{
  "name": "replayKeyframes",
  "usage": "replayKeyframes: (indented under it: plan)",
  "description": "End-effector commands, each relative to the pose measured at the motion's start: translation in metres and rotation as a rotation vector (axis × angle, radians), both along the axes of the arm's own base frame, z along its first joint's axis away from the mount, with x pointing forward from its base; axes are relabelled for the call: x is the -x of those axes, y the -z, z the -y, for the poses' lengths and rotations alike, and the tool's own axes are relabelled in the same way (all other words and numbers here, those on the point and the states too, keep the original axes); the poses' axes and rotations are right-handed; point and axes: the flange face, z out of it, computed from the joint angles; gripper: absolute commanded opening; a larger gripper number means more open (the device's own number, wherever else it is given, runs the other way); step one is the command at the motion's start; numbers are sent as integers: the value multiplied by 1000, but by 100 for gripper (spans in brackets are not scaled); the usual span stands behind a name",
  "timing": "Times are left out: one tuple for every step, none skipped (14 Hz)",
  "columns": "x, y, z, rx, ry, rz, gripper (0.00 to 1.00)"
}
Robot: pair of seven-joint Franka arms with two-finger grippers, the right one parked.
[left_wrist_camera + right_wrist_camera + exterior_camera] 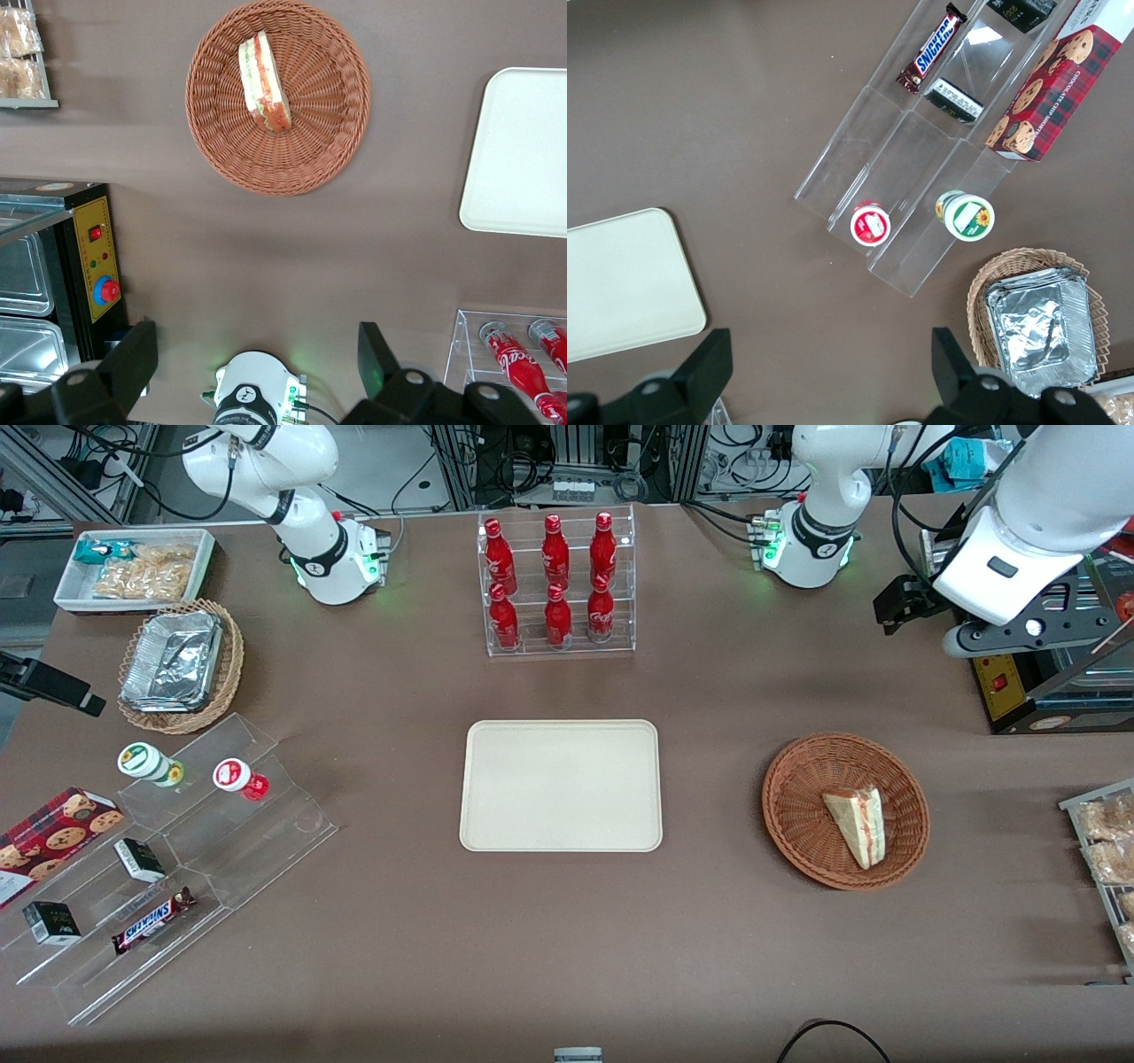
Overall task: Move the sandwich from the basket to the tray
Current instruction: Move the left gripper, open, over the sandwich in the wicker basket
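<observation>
The sandwich (858, 826) lies in the basket (797, 779) on the desk (709, 921), well apart from the tray (561, 785). The gripper (257, 363) hangs high above the desk, nearer to the front camera than the basket; its jaws stand wide open and hold nothing, as far as I can see.

Gripper (257, 359) raised high, fingers (133, 354) seemingly spread.

Brown table (372, 957) under even light, metal frames and tangled black cables (496, 465) at its edge.
</observation>
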Motion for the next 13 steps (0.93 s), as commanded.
replayKeyframes:
  plan:
    - [0,5,0,7,10,-11,100]
    - [0,6,2,6,9,-13,100]
    - [-7,14,2,6,8,-25,100]
    - [-17,28,-1,2,4,-50,100]
    - [-26,42,-6,-1,-5,-75,100]
    - [-40,62,-25,-1,-42,-114,100]
    - [-49,87,-37,-5,-57,-162,100]
    - [-59,119,-47,-6,-74,-214,100]
    - [-69,149,-59,-1,-94,-239,100]
    - [-77,175,-70,21,-115,-225,100]
    - [-79,202,-78,28,-126,-209,100]
    - [-78,229,-78,33,-131,-182,100]
    - [-77,255,-79,35,-152,-150,100]
